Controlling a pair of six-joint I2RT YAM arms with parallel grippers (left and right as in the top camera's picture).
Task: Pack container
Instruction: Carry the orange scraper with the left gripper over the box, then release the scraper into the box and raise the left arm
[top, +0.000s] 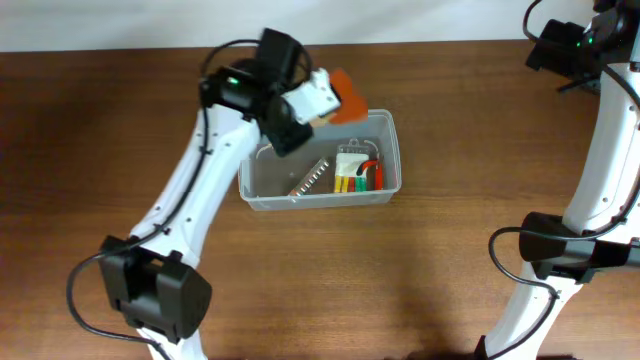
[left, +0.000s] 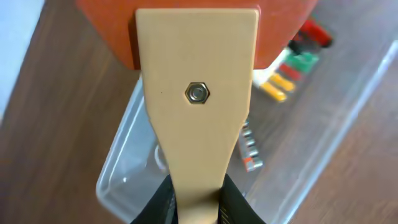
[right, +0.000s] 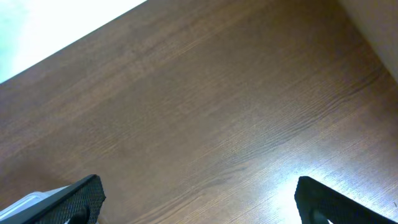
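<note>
The clear plastic container stands at the table's middle and also shows in the left wrist view. My left gripper is shut on the pale wooden handle of a scraper, and holds it above the container's back left corner. The scraper's orange blade points away from the gripper. My right gripper is open and empty, high above the table's far right.
Inside the container lie a metal toothed strip and a set of red, green and yellow tools; both show in the left wrist view, the strip and the tools. Bare brown wood lies under the right gripper.
</note>
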